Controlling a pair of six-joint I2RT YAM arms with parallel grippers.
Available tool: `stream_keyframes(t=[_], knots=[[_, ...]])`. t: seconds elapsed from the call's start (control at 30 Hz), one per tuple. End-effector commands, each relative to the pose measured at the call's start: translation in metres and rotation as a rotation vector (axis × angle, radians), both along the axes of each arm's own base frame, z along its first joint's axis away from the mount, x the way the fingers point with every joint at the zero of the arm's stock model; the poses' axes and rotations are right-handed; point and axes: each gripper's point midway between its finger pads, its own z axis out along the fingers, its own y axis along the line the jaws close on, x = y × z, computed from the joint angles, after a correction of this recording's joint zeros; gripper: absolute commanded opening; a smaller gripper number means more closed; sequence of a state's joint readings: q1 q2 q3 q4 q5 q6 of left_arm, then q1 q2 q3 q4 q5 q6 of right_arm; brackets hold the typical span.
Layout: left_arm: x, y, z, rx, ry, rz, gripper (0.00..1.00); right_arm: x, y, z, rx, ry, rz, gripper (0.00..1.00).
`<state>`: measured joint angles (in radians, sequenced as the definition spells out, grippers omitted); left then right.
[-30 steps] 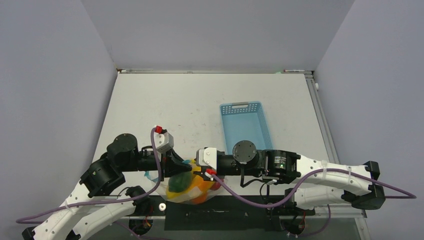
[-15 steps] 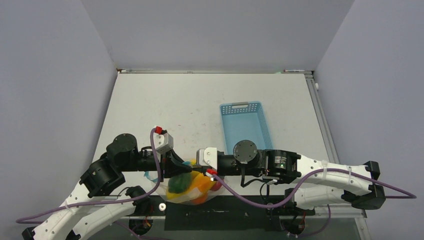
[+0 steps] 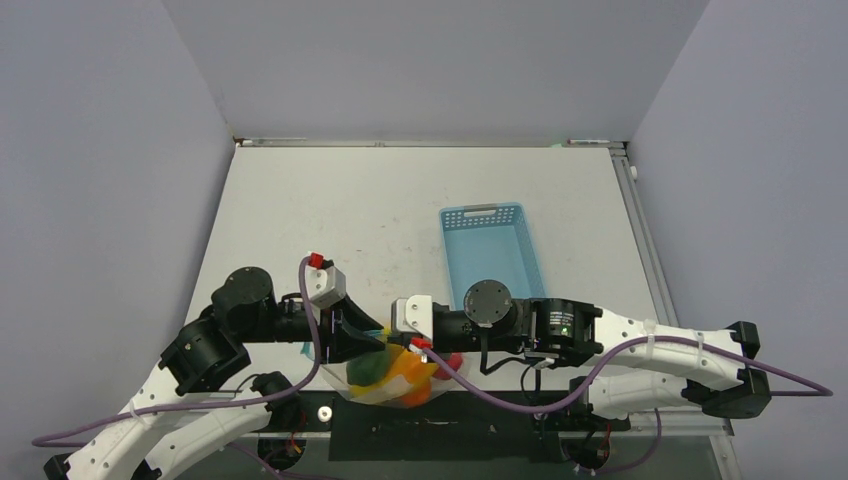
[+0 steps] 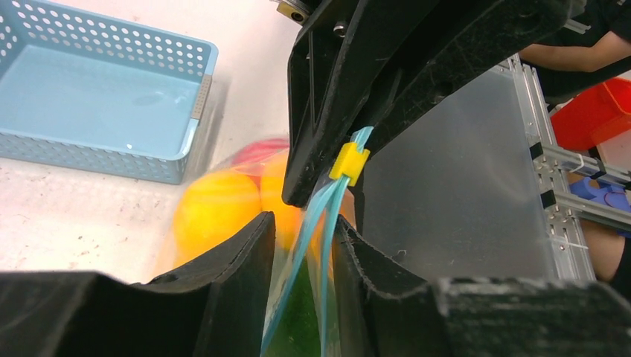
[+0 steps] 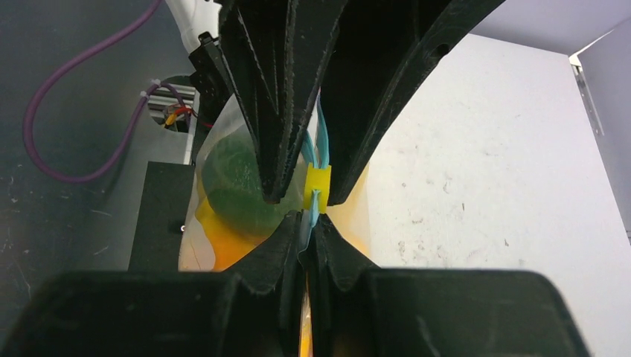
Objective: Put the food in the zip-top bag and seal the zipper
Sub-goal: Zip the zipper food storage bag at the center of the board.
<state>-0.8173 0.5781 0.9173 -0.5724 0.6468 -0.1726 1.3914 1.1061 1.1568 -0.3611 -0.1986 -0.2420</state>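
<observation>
- Seen from above, where are your hands?
- Both are at the near edge of the table. My left hand and my right hand meet tip to tip over the zip-top bag. The food is inside it, with green, orange and red showing through the plastic. The light-blue basket stands farther back, apart from the bag.
- What does your left wrist camera give?
- My left fingers stand apart. The two teal strips of the zipper run up between them, unpinched and not pressed to each other. A yellow slider sits on the strip right at the tip of my right hand. A yellow-orange fruit and a red fruit press against the clear plastic, and the basket is beyond them.
- And the right wrist camera?
- My right fingers are clamped together on the zipper, just below the slider. My left hand's tips flank the slider from the other side. A green fruit bulges in the bag to the left, with orange beneath it
</observation>
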Motion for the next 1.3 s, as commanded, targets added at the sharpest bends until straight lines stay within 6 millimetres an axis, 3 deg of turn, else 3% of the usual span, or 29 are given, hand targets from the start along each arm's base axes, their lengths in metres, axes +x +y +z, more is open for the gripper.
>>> stream_keyframes(t=[0.0, 0.17, 0.43, 0.8, 1.07, 1.27], knots=[[-0.006, 0.0, 0.034, -0.087, -0.093, -0.036, 0.35, -0.001, 0.002, 0.041, 0.102, 0.013, -0.013, 0.05], [-0.004, -0.003, 0.04, -0.11, -0.111, -0.044, 0.54, -0.001, 0.002, 0.034, 0.078, 0.051, -0.033, 0.05], [-0.002, -0.007, 0.052, -0.151, -0.149, -0.047, 0.65, -0.004, 0.005, 0.025, 0.03, 0.107, -0.043, 0.05], [0.0, -0.009, 0.051, -0.17, -0.164, -0.051, 0.63, -0.01, 0.006, 0.024, 0.033, 0.15, -0.028, 0.05], [0.0, -0.013, 0.046, -0.161, -0.152, -0.067, 0.51, -0.013, 0.007, 0.028, 0.045, 0.16, -0.014, 0.05], [-0.001, -0.014, 0.04, -0.148, -0.14, -0.081, 0.47, -0.013, 0.007, 0.032, 0.058, 0.165, -0.014, 0.05]])
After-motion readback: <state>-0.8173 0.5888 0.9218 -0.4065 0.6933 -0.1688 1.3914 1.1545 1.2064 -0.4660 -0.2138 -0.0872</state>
